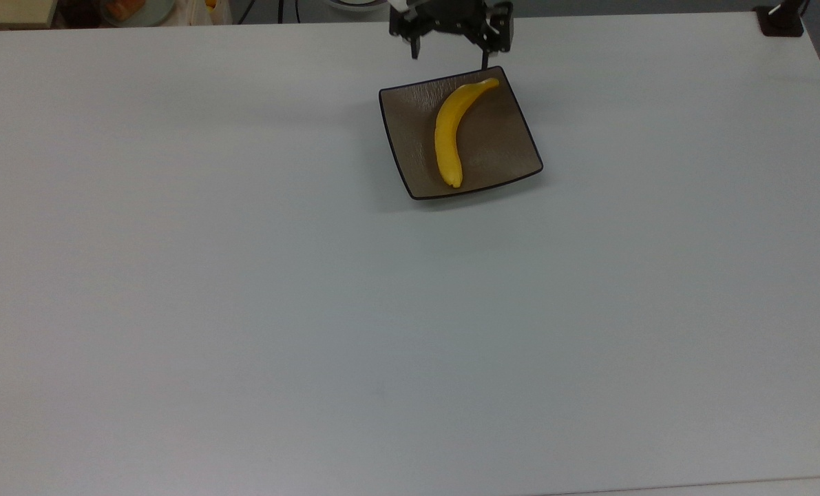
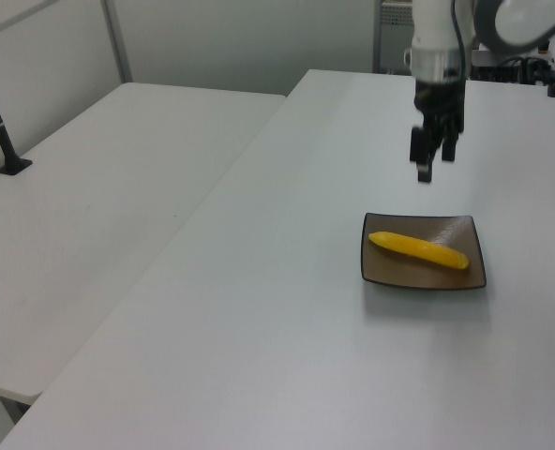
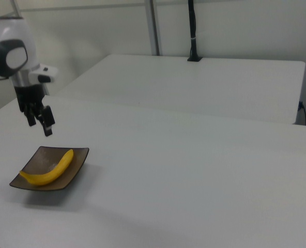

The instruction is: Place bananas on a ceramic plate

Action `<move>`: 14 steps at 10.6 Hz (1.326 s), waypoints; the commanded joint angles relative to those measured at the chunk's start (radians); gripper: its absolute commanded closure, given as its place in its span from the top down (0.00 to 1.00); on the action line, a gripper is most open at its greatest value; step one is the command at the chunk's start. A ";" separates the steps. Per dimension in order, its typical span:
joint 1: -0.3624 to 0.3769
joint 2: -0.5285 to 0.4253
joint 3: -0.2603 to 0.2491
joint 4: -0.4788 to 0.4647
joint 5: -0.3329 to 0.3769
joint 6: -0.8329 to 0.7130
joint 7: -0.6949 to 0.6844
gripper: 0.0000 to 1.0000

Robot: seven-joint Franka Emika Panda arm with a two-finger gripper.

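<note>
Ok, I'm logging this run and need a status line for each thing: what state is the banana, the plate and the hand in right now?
banana: lying flat on the plate, free of the hand.
ceramic plate: upright on the white table, holding the banana.
hand: open, raised above the table beside the plate, gripping nothing.

Looks like a robotics lab: a wide white table [image 1: 313, 310] is bolted next to a second plain table [image 3: 204, 82], a black camera pole [image 3: 193, 31] is clamped at its edge, bare grey partition walls [image 2: 240, 37] are seen behind, and cables [image 1: 540, 34] are trailed off the back.
</note>
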 commanded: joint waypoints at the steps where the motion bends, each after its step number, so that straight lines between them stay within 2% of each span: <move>1: -0.063 0.004 -0.009 0.203 -0.018 -0.149 -0.018 1.00; 3: -0.049 0.006 -0.070 0.266 -0.018 -0.180 -0.172 1.00; 5: -0.045 0.021 -0.110 0.265 -0.018 -0.165 -0.345 1.00; 7: 0.033 0.047 -0.214 0.265 -0.022 -0.139 -0.476 1.00; 8: 0.047 0.047 -0.234 0.262 -0.024 -0.114 -0.505 1.00; 11: 0.049 0.047 -0.236 0.234 -0.047 -0.036 -0.504 1.00; 14: 0.046 0.055 -0.236 0.237 -0.050 -0.028 -0.503 1.00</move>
